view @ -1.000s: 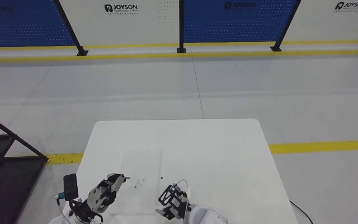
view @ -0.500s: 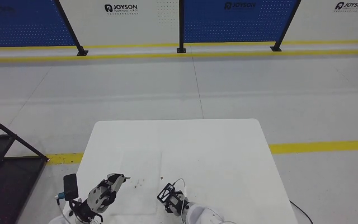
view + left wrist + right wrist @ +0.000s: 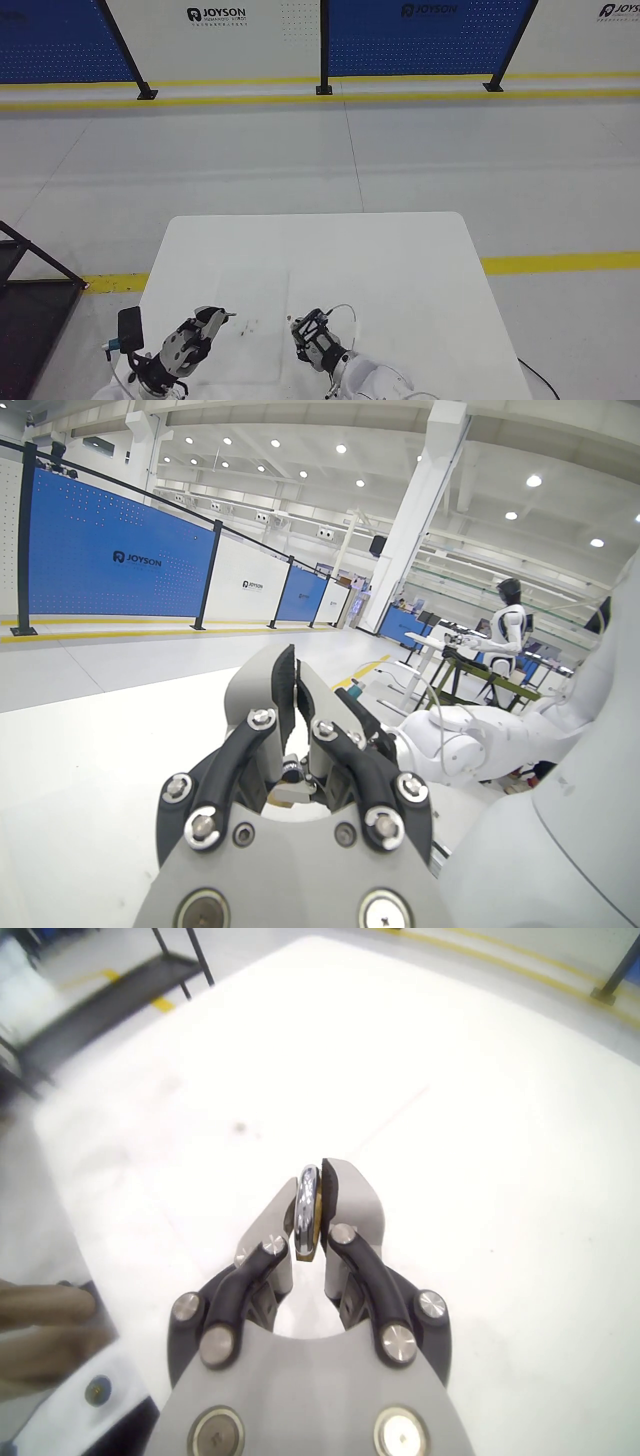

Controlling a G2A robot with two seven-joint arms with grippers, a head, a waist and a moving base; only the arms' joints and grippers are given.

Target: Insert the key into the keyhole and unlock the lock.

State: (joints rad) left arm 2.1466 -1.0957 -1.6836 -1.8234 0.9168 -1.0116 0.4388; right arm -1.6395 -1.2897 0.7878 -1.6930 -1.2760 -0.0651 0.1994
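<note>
Advancing over the table (image 3: 400,260) from its near edge since before, right gripper (image 3: 312,1173) clamped on lock (image 3: 306,1210), left gripper (image 3: 294,665) pinching key (image 3: 229,316), only its tip discernible, lock body mostly hidden.

**Both end effectors over the near side of the bench**

Hanging the left end effector (image 3: 207,322) over the near left part of the white bench (image 3: 400,270), with a thin key (image 3: 229,317) tip sticking out beyond the fingers. Poising the right end effector (image 3: 308,333) near it, toward the middle, the two not touching. Trailing a thin white cable (image 3: 341,309) in a loop off the right wrist.
</note>
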